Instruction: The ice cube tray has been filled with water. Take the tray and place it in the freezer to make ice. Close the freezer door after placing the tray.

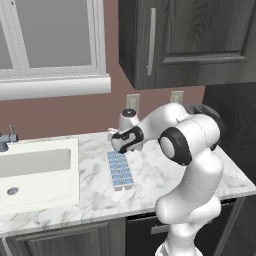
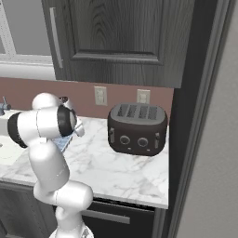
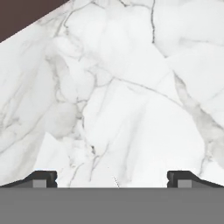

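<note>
At the far left of the left base view, a dark faucet (image 1: 7,139) is standing over a white sink (image 1: 37,172) that is sunk into the marble counter (image 1: 165,175). The basin is holding nothing except a small drain (image 1: 13,191) in its floor. To the right of the sink, the ice cube tray (image 1: 120,171) is lying flat on the counter, with its long side running away from the front edge. Light-blue water (image 1: 119,168) is filling its small cells in two rows. The arm's wrist is hanging just above the far end of the tray. In the hand view, the gripper (image 3: 111,178) is looking at bare marble; its two finger tips (image 3: 43,178) are standing wide apart and are holding nothing. Further right, in the right base view, a dark four-slot toaster (image 2: 137,128) is sitting on the counter near the wall.
</note>
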